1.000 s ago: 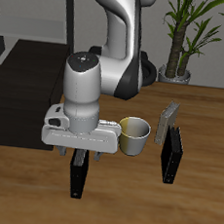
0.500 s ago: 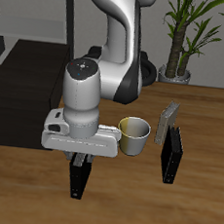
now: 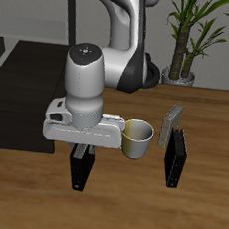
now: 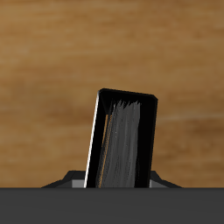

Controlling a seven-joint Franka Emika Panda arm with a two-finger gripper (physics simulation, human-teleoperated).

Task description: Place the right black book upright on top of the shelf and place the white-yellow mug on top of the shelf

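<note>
"So, what is the gripper doing?"

"It is closed tight on the right black book. It grips the top end, and the book hangs straight up and down under it."

"Is the book on the table?"

"I cannot tell if its bottom end touches the wood. It is well back from the table's front edge."

"What does the wrist view show?"

"The right black book fills the middle, with a thin pale edge along one side. Brown table lies behind it."

"Where is the mug?"

"It stands on the table, just beside the gripper's white body. It is a bit farther back than the held book. You can see its yellow outer side."

"And the shelf?"

"It is the big black box at the table's back, beside the arm. The book and the mug are both apart from it."

"Anything else?"

"The other black book stands upright past the mug. A grey book stands tilted just behind it. A green plant is far at the back."
</note>
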